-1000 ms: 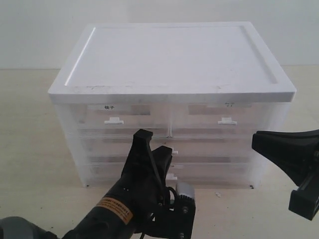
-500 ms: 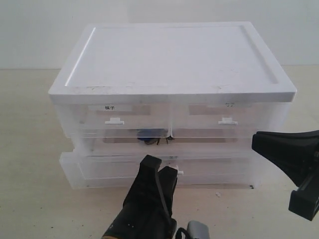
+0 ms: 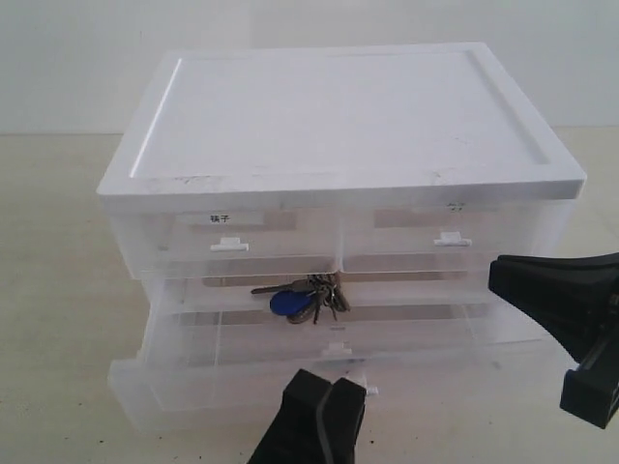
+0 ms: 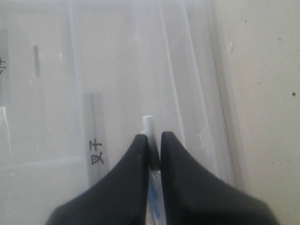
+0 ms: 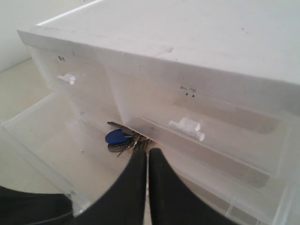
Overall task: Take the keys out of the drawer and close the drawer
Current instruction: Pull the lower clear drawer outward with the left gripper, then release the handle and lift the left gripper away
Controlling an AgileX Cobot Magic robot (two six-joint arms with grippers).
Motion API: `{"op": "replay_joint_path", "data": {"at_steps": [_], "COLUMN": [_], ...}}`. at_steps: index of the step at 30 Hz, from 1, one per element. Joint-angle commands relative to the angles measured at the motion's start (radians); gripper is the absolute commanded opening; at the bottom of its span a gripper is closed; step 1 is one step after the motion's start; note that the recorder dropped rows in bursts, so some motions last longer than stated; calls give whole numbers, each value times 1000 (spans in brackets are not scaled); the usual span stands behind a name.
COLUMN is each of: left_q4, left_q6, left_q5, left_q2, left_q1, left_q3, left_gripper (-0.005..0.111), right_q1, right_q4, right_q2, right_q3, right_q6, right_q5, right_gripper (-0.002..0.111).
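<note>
The drawer (image 3: 184,391) stands pulled well out of the white cabinet (image 3: 338,106). The keys (image 3: 305,298), with a round blue fob (image 5: 117,136), lie on its floor near the back, just under the upper drawers. My left gripper (image 3: 329,389) is at the drawer's front and is shut on its small white handle tab (image 4: 148,123), which sticks out between the black fingers (image 4: 136,154). My right gripper (image 5: 147,152) is shut and empty. It hovers well to the right of the keys (image 5: 125,139), without touching them.
Two half-width labelled drawers (image 3: 229,237) (image 3: 447,232) sit shut above the open one. Another wide drawer's tab (image 3: 336,348) shows through the clear plastic below. The cabinet stands on a beige table (image 3: 58,290), with floor space to its left and right.
The drawer has slid out towards the camera, drawn by my left gripper on its handle. The keys have come into full view. The right gripper has stayed put.
</note>
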Motion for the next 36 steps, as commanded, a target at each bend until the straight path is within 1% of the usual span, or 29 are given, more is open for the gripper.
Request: {"op": "replay_joint_path", "data": {"at_steps": [1, 5, 8, 12, 16, 17, 18, 19, 20, 21, 22, 23, 25, 28, 30, 34, 36], "left_q4": [-34, -57, -82, -86, -75, -52, -41, -26, -26, -22, -22, -22, -26, -6, 0, 7, 16], "left_q6": [2, 2, 2, 2, -60, -77, -89, -101, -101, -101, -107, -113, -116, -112, -112, -91, -89], "left_q5": [-11, -11, -11, -11, -11, -11, -11, -11, -11, -11, -11, -11, -11, -11, -11, -11, -11], "left_q2": [1, 1, 1, 1, 1, -1, -1, -1, -1, -1, -1, -1, -1, -1, -14, -88, -159], "left_q1": [-74, -136, -164, -164, -164, -164, -164, -164, -164, -164, -164, -166, -196, -292, -333, -353, -355], "left_q3": [0, 15, 15, 17, 17, 21, 22, 22, 22, 22, 22, 22, 22, 22, 22, 22, 22], "left_gripper": [4, 4, 4, 4, 4, 6, 8, 17, 21, 31, 38, 41, 41, 41, 41, 36, 31], "right_q1": [-2, -2, -2, -2, -2, -2, -2, -2, -2, -2, -2, -2, -2, -2, -2, -2, -2], "right_q4": [-5, -5, -5, -7, -7, -7, -7, -7, -7, -7, -7, -7, -7, -7, -7, -7, -7], "right_q2": [2, 2, 2, 2, 2, 2, 2, 2, 2, 2, 2, 2, 2, 2, 2, 2, 2], "right_q3": [5, 5, 5, 5, 5, 5, 5, 5, 5, 5, 5, 5, 5, 5, 5, 5, 5], "right_q6": [-6, -6, -6, -6, -6, -6, -6, -6, -6, -6, -6, -6, -6, -6, -6, -6, -6], "right_q5": [-5, -3, -3, -3, -3, -3, -3, -3, -3, -3, -3, -3, -3, -3, -3, -5, -5], "right_gripper": [0, 0, 0, 0, 0, 0, 0, 0, 0, 0, 0, 0, 0, 0, 0, 0, 0]}}
